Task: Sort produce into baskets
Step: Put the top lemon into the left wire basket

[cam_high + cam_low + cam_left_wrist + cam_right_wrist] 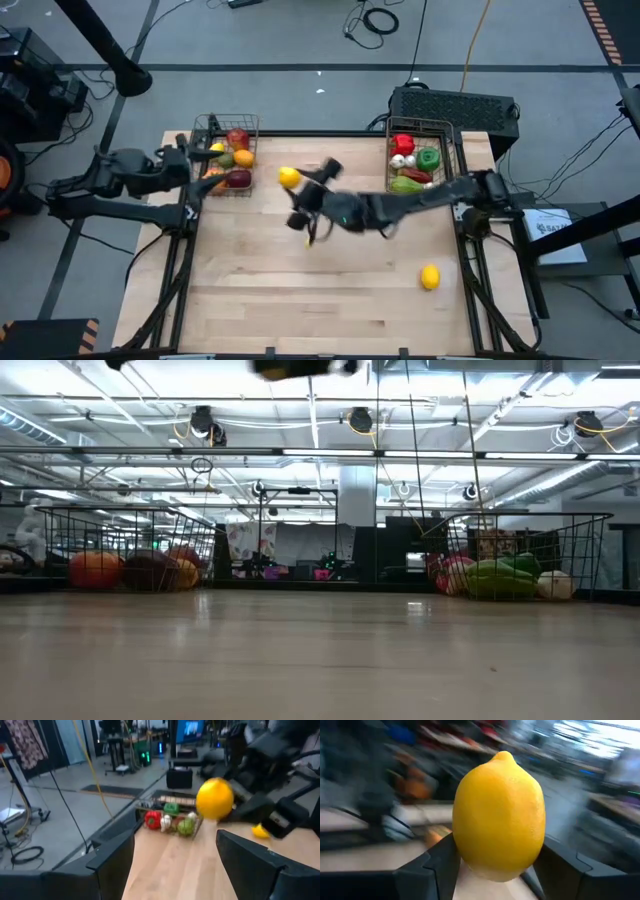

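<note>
Gripping a glossy yellow toy lemon (pixel 499 817), the right gripper (pixel 296 181) is seen mid-frame beside the dark wire-mesh fruit basket (pixel 204 127) at upper left. The smooth lemon could be squeezed out of the jaws and dropped. The left gripper (pixel 175 857) is held open nearby.

Right gripper (pixel 296 184) reaches across surface (pixel 330 285), fingers clamped on lemon (pixel 288 177) near left basket (pixel 228 155). Left gripper (pixel 196 160) waits beside that basket. 2nd lemon (pixel 430 277) lies alone, well apart. Right basket (pixel 421 155) holds peppers, garlic.
</note>
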Controlling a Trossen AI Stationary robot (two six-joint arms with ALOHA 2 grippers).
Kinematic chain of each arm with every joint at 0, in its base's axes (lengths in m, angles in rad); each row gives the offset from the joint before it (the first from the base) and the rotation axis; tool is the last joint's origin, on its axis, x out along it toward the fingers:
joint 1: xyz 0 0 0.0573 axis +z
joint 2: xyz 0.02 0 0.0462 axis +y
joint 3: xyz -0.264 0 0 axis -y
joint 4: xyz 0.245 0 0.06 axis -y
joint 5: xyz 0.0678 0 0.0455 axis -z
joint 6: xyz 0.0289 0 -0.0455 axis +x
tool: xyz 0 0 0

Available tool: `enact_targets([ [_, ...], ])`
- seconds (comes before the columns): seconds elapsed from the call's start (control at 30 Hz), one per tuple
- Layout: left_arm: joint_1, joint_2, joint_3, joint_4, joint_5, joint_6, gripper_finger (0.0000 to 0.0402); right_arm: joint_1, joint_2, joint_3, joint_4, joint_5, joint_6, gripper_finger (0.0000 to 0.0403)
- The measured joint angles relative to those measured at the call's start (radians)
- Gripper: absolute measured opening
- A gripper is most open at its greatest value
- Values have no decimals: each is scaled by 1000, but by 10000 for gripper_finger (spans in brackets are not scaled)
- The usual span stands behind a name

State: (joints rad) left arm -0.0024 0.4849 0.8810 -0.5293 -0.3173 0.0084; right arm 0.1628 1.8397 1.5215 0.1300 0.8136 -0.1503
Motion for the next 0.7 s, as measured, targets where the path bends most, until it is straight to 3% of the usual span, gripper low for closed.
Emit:
enact_targets([
  [0.07, -6, -28, -6, 4, -6, 18, 288, -66, 36, 0, 120, -198, 2, 215],
  [0.13, -8, -43, -6, 8, -6, 28, 288, -128, 74, -1, 223, -317, 42, 215],
  [0.33, -8, -51, -5, 7, -7, 38, 288, -303, 225, 36, 473, -476, 205, 215],
  [0.53, -8, -51, -5, 11, -9, 35, 288, -388, 420, 240, 395, -643, 459, 215],
  [0.7, -8, -51, -5, 21, -9, 34, 288, -397, 578, 466, 229, -716, 496, 215],
])
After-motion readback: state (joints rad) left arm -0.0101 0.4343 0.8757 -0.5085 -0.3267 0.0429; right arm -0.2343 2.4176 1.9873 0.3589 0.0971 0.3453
